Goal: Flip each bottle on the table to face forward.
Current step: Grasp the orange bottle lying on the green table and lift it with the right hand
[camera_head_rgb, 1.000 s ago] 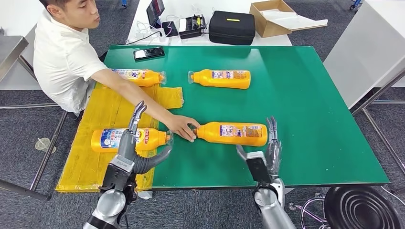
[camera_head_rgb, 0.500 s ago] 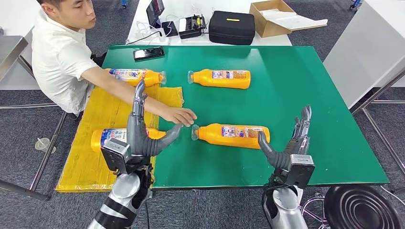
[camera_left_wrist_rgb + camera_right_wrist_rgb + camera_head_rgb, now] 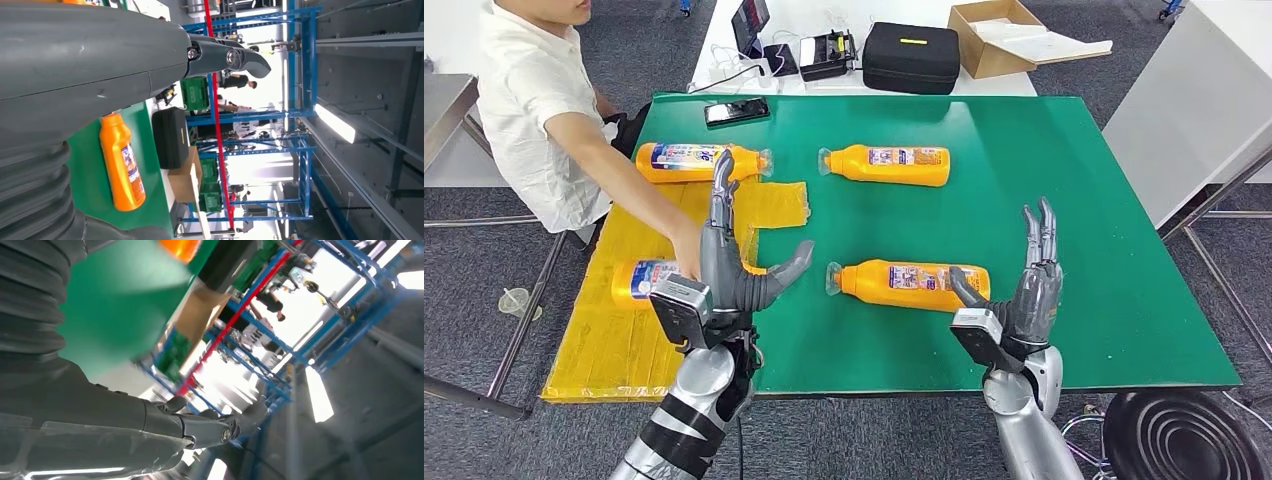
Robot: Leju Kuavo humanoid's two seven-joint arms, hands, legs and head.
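Observation:
Several orange bottles lie on their sides. One bottle (image 3: 911,283) lies near the front of the green table (image 3: 1074,200), cap to the left. Another bottle (image 3: 887,165) lies at the back middle and shows as the bottle (image 3: 122,170) in the left wrist view. A third bottle (image 3: 696,161) is at the back left; a fourth bottle (image 3: 639,281) lies on the yellow sheet (image 3: 604,340), partly hidden by my left hand and a person's hand. My left hand (image 3: 724,270) is raised, open, fingers spread. My right hand (image 3: 1024,290) is raised and open, just right of the front bottle.
A person (image 3: 534,110) in a white shirt sits at the table's left, one arm reaching toward the bottle on the yellow sheet. A phone (image 3: 736,111) lies at the table's back left. A black case (image 3: 910,58) and a cardboard box (image 3: 1004,35) stand behind.
Both my hands have risen and now stand upright with fingers spread. The person's hand has drawn back from the front bottle's cap toward the bottle on the yellow sheet.

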